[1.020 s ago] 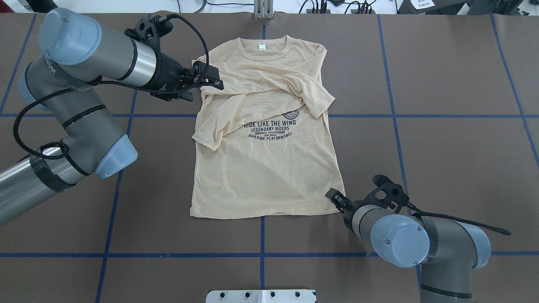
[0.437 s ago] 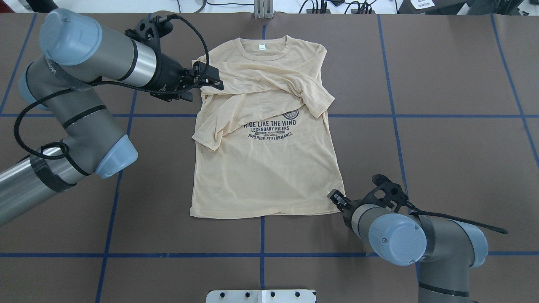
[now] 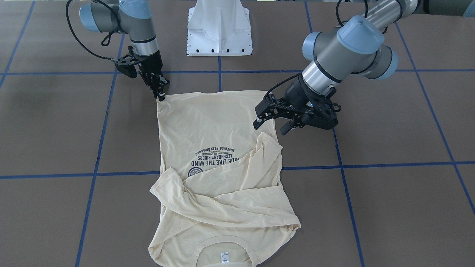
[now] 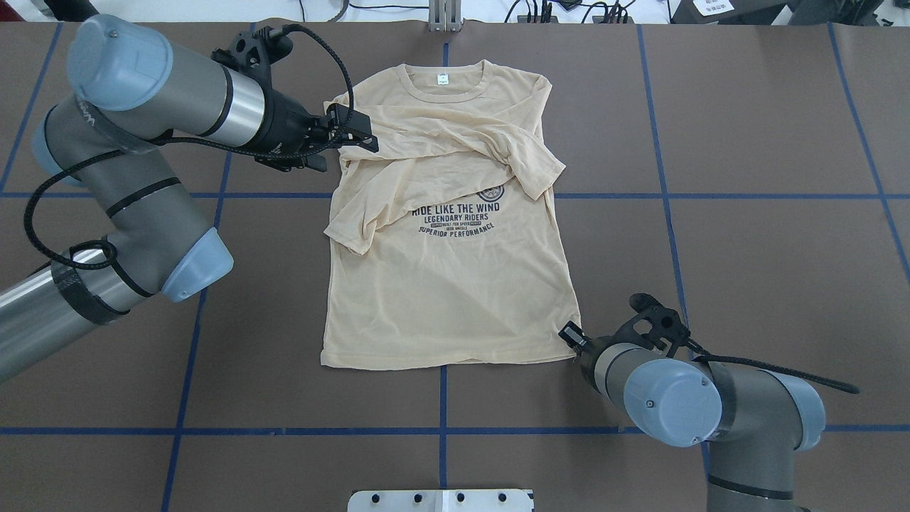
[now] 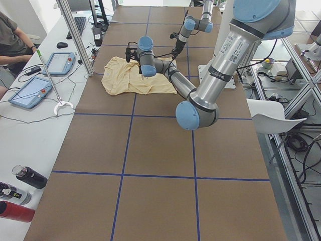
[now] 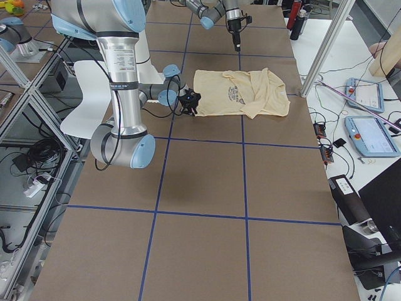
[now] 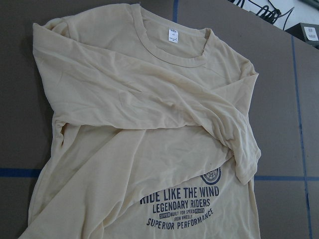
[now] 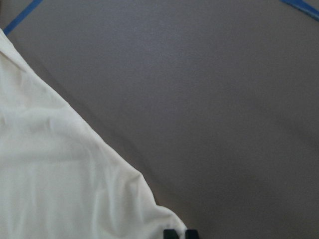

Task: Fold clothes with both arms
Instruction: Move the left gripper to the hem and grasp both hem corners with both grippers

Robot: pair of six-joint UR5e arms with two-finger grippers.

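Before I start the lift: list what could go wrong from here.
1. The right end effector meets only the very tip of the hem corner of the shirt; the thin cloth may slip out on lifting.
2. The left end effector is open beside the bunched sleeves; it could catch too many layers or too few.
3. The sleeves, loosely crossed, may fall open.

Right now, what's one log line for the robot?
shirt flat, sleeves crossed | left gripper open near shoulder | right gripper closing at hem corner
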